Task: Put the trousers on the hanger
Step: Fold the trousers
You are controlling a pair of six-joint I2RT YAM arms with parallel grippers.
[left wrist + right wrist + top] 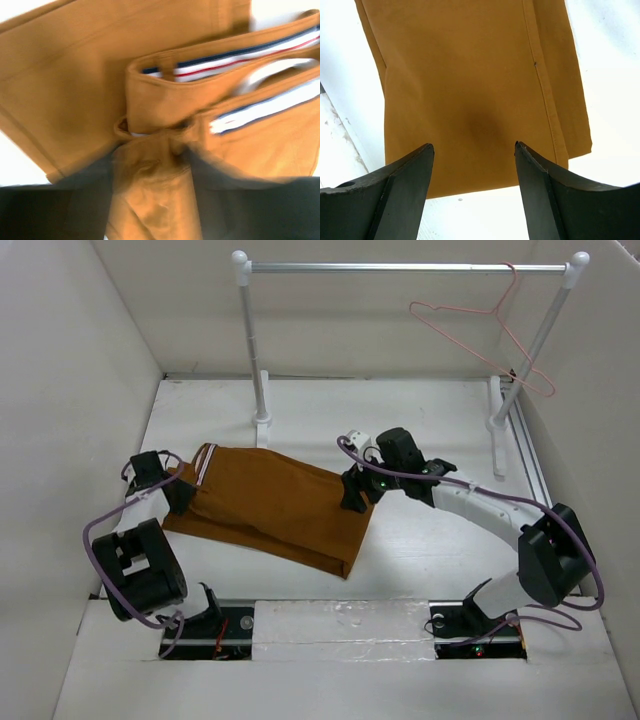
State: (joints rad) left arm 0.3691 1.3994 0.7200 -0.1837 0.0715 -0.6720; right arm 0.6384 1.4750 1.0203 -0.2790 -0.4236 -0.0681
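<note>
Now left gripper (182, 492) pinches trousers (275, 505) at waist end; right gripper (474, 146) spread apart over leg end

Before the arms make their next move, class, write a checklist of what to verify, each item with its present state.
1. Hanger hooked on the rail: ok.
2. Trousers folded, lying on the table: ok.
3. Right gripper open at the end opposite the waistband: ok.
4. Left gripper gripping the waistband: cannot tell, view blurred.
5. Trousers on hanger: not ok, far apart.
</note>
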